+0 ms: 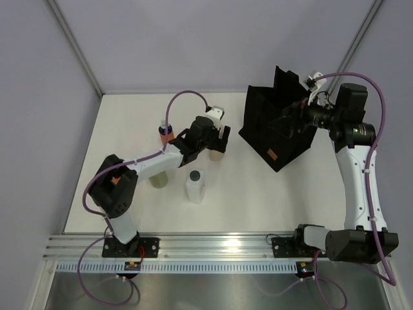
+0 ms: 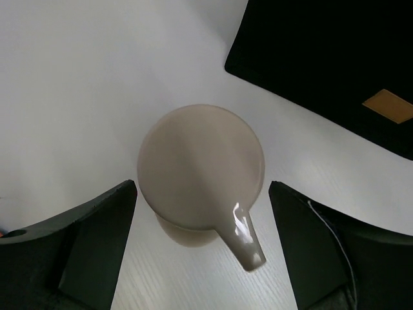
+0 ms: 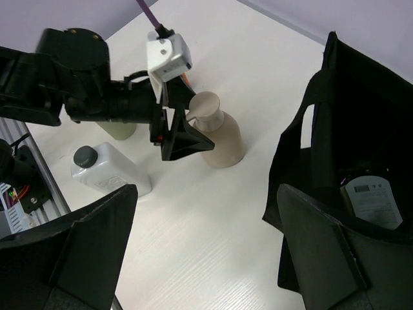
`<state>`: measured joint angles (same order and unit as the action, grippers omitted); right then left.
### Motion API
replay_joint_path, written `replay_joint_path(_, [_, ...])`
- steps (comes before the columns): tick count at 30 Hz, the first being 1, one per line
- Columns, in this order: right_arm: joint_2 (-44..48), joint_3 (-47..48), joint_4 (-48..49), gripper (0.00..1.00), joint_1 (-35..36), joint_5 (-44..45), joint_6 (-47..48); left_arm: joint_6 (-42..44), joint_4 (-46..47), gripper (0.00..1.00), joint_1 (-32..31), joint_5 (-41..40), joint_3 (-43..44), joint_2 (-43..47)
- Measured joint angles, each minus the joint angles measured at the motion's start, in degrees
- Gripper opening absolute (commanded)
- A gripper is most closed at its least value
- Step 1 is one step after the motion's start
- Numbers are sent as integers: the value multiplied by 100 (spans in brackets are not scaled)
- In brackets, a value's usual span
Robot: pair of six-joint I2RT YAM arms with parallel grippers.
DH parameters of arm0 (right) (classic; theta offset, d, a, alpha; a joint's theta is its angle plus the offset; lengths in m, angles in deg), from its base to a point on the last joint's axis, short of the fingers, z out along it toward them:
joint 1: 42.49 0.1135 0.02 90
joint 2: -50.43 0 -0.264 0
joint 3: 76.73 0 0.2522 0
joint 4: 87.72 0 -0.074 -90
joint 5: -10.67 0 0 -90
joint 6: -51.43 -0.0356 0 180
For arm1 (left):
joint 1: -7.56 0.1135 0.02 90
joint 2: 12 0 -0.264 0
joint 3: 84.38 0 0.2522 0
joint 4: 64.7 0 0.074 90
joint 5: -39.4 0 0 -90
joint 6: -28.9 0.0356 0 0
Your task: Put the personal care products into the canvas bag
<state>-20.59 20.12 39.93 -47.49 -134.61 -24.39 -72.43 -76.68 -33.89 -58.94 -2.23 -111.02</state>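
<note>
Left wrist view: we record the left pincer [image 2: 203, 187] spread to either side of the beige bottle [image 2: 200, 161], which stands upright on the desk [image 2: 84, 84]. A sliver of desk shows between the bottle and the finger at the picture's right. On the other side we cannot tell whether finger and bottle touch. We see no firm grip. The canvas bag [image 2: 322, 58] lies just beyond, its brown label [image 2: 387, 105] turned towards this camera.

Top external view: we find the bag standing open on the far right of the desk, apart from the beige bottle. The white bottle [image 1: 195, 187] with black cap sits nearer the arm bases. The olive-green bottle [image 1: 159, 179] is partly hidden under the left arm, and an orange bottle [image 1: 166, 132] stands beyond that arm.

Right wrist view: we note the right pincer [image 3: 206, 190] spread wide and pinching nothing, beside the bag's mouth. One labelled bottle [image 3: 371, 200] lies inside the bag.
</note>
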Motion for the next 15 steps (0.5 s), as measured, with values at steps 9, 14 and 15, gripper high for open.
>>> replay_joint_path(9, [219,-118,295,99,0,-144,-13,-7,525,52,0,-243,-59,-522])
replay_joint_path(14, [221,-138,321,100,0,-144,2,31,566,20,-7,-264,-59,-535])
replay_joint_path(15, [221,-138,313,100,0,-146,24,31,566,14,-7,-262,-59,-535])
